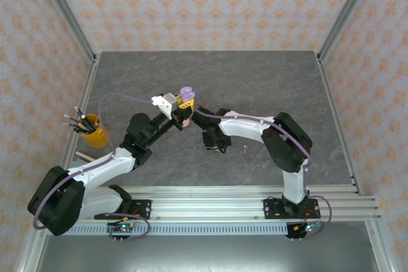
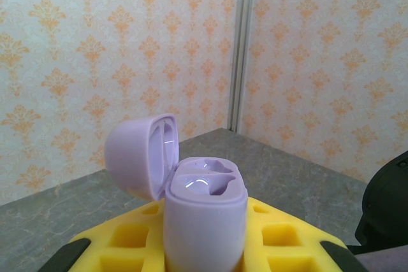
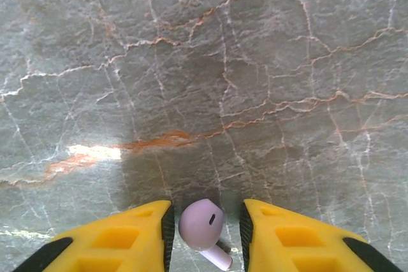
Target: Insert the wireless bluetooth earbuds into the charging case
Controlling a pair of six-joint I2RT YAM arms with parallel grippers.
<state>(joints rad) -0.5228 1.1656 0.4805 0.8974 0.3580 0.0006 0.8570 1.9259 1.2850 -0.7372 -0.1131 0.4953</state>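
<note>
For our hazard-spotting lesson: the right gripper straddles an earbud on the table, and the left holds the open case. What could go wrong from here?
1. The earbud is small and rounded; pinched on its bulb by the right gripper, it might squirt out or roll.
2. The charging case stands tall above the left gripper, held only low down; pushing an earbud in could tip it.

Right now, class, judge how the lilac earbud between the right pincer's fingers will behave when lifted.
The earbud looks tiny, so probably very light. Its smooth, rounded shape may slip or swivel if the right pincer squeezes. The stem should stop it rolling far.
</note>
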